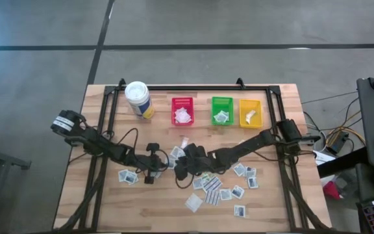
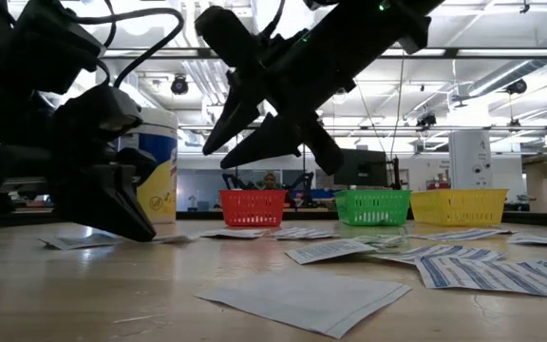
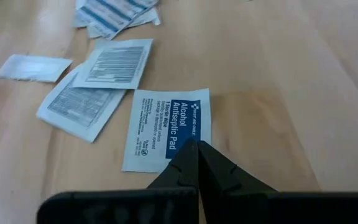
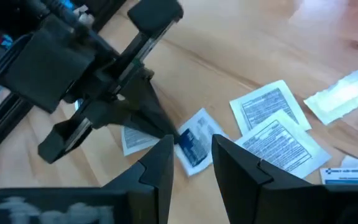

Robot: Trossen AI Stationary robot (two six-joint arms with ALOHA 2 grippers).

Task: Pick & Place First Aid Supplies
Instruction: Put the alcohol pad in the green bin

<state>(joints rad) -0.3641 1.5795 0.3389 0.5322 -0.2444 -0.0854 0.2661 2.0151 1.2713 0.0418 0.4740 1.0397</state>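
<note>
Several first aid supplies, small flat white packets [image 1: 214,184], lie scattered on the wooden table. One of them, printed in blue as an alcohol antiseptic pad [image 3: 166,124], lies flat in front of my left gripper [image 3: 195,146], which is shut with its tips at the pad's edge. My right gripper [image 4: 192,142] hangs open above the same pad [image 4: 194,149], clear of the table in the low view [image 2: 215,158]. The two grippers face each other near the table's middle [image 1: 167,166]. My left gripper sets the tips of its shut fingers on one edge of the alcohol pad [image 3: 169,148], beside the blue print. The fingers slant down from the table's left side. The pad lies flat on the table.
Red [image 1: 182,110], green [image 1: 221,110] and yellow [image 1: 250,112] bins stand in a row at the far edge, each with packets inside. A white canister [image 1: 138,99] with a yellow label stands to their left. Black frame rails [image 1: 102,136] run along the table's sides.
</note>
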